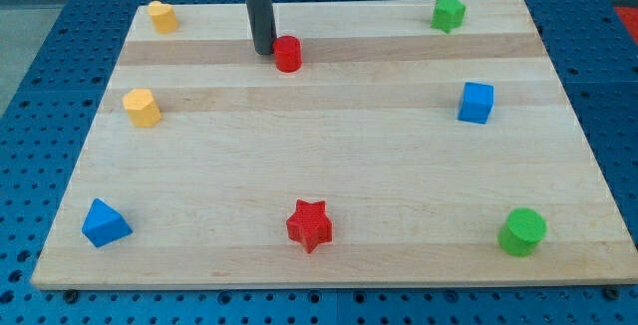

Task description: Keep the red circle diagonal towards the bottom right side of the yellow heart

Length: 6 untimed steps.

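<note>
Red star (309, 224) near bottom edge; my tip (264, 51) touches red circle (288, 54).

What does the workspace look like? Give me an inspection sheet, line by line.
Surface: wooden board on a blue perforated table.
Job's things: red circle near the view's top; two yellow blocks at the view's left, one by the top corner, one lower; which is the heart is unclear.
Clutter: green star, blue cube, green cylinder, red star, blue triangle.
End effector: my tip just left of the red circle, touching or nearly.
Cables: nothing seen.
Surroundings: grey floor past the table at the upper left, a red thing at the upper right edge.
</note>
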Tool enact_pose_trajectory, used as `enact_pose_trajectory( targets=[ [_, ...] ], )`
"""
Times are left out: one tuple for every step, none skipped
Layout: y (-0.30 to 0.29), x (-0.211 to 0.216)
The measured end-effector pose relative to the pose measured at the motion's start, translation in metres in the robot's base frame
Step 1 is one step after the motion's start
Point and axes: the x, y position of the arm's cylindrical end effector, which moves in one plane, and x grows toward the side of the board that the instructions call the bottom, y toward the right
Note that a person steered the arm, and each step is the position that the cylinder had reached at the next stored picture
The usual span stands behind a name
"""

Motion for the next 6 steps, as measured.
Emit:
enact_pose_trajectory(
  targets=[
    [0.032, -0.035],
    [0.086, -0.048],
    [0.113, -0.017],
    [0.072, -0.004],
    [0.01, 0.015],
    [-0.032, 0.032]
  ],
)
